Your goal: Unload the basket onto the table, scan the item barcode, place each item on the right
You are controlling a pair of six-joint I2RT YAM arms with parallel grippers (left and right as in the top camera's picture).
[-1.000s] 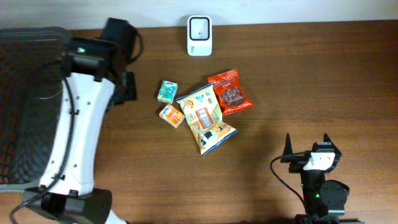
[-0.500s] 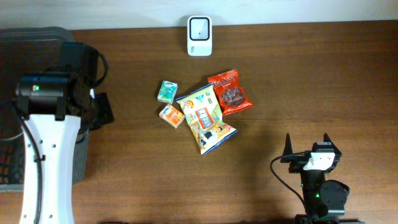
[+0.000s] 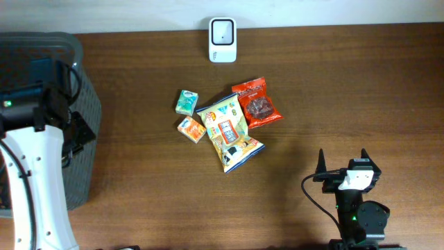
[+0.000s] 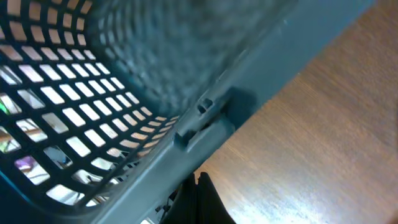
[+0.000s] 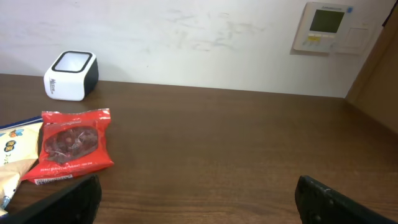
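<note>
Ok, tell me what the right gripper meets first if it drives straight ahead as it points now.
Nothing on the table, it seems: the open right gripper points across bare wood toward the wall. The red snack packet lies left of that line.

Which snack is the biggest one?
The yellow-and-blue chip bag in the middle. It is longer and wider than the red bag, the teal box and the orange box.
</note>
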